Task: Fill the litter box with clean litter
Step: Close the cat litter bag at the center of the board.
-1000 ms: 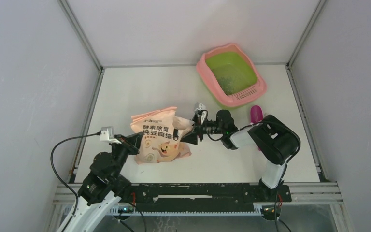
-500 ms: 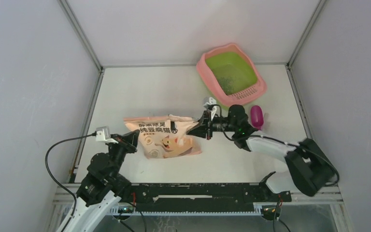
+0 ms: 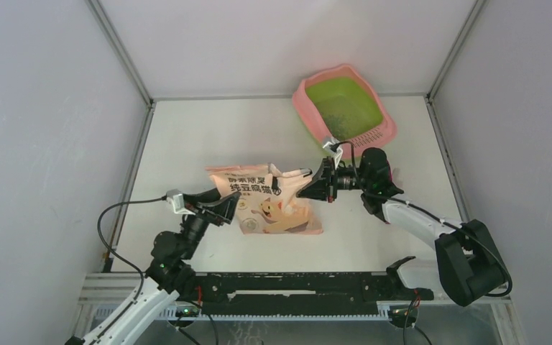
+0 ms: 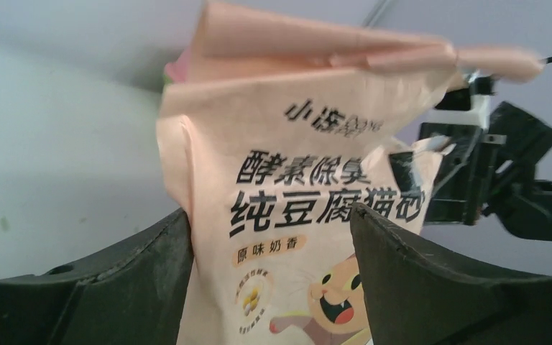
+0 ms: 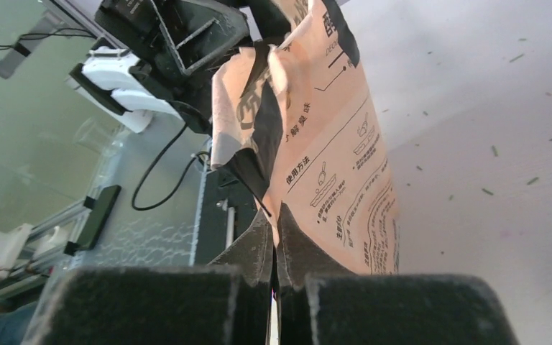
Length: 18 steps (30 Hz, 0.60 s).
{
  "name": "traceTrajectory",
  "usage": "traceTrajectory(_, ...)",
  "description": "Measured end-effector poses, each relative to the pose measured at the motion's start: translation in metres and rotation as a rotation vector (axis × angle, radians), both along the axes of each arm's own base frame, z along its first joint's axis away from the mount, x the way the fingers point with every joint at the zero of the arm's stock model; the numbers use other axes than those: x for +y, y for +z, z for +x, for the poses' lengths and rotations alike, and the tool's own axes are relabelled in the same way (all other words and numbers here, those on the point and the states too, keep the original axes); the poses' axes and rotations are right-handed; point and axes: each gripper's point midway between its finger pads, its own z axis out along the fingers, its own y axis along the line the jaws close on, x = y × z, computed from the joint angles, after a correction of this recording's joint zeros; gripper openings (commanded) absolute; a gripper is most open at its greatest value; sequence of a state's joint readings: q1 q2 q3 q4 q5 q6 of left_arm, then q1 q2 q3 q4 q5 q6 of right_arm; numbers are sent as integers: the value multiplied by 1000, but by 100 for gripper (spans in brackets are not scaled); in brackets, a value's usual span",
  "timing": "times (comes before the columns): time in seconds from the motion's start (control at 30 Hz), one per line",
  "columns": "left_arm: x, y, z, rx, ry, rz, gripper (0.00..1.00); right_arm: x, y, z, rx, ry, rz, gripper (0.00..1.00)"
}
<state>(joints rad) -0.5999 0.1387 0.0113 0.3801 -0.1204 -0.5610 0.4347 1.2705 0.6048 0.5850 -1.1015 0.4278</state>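
Observation:
The litter box (image 3: 303, 100) stands at the back right, pink rim around a lime-green basin with greyish litter (image 3: 341, 123) specks in it. A peach-pink printed bag (image 3: 273, 208) lies mid-table. My right gripper (image 3: 310, 188) is shut on the bag's upper right corner; in the right wrist view its jaws (image 5: 275, 230) pinch a fold of the bag (image 5: 338, 165). My left gripper (image 3: 224, 208) is open at the bag's left edge. In the left wrist view its fingers (image 4: 144, 273) stand wide on either side of the bag (image 4: 295, 180).
The cell has grey walls with metal corner posts (image 3: 122, 54), and a black rail (image 3: 295, 284) runs along the table's near edge. Small dark specks (image 5: 494, 151) are scattered on the white tabletop beside the bag. The right arm (image 3: 417, 219) stretches across the table's right side.
The bag has slid right toward the litter box, pulled by my right gripper, which closed on it. My left gripper followed to the right and opened, letting go of the bag.

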Motion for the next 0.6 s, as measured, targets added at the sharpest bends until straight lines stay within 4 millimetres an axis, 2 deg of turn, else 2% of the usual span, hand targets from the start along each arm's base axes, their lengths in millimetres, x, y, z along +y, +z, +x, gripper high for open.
traceTrajectory(0.07,-3,15,-4,-52,-27,-27,83,-3,4,-2,24,13,12,0)
traceTrajectory(0.23,-12,33,-14,-127,-97,-46,82,-8,19,-7,41,46,41,0)
traceTrajectory(0.37,-15,37,-18,-148,-123,-46,80,-7,34,-9,37,76,59,0)
traceTrajectory(0.6,-10,30,-14,-130,-86,-29,79,-6,62,-14,9,127,99,0)
